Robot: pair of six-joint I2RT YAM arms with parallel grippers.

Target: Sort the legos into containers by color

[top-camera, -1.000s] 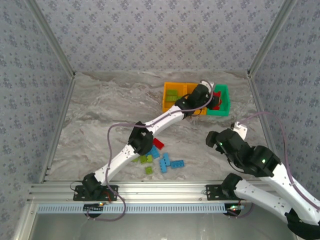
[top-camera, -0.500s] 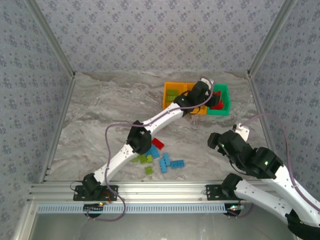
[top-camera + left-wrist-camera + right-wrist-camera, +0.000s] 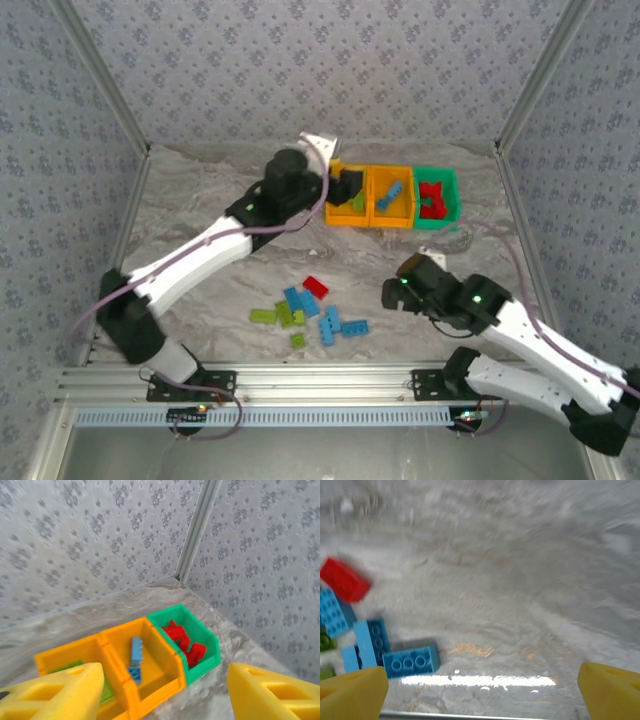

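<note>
- Left gripper (image 3: pixel 346 186): in the last second you've swung it off the green bin (image 3: pixel 455 192) to the far orange bin (image 3: pixel 334 214), 2 places left. Fingers spread, empty.
- Right gripper (image 3: pixel 393 294): spread, now nearer the loose legos (image 3: pixel 310 310), front-left of the green bin.
- Table (image 3: pixel 200 210): bare farther left.

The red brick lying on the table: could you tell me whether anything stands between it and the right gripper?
Nothing visible does. Bare table lies between the open right gripper and the red brick. The loose blue bricks sit just to the near side of that line, close beside it.
</note>
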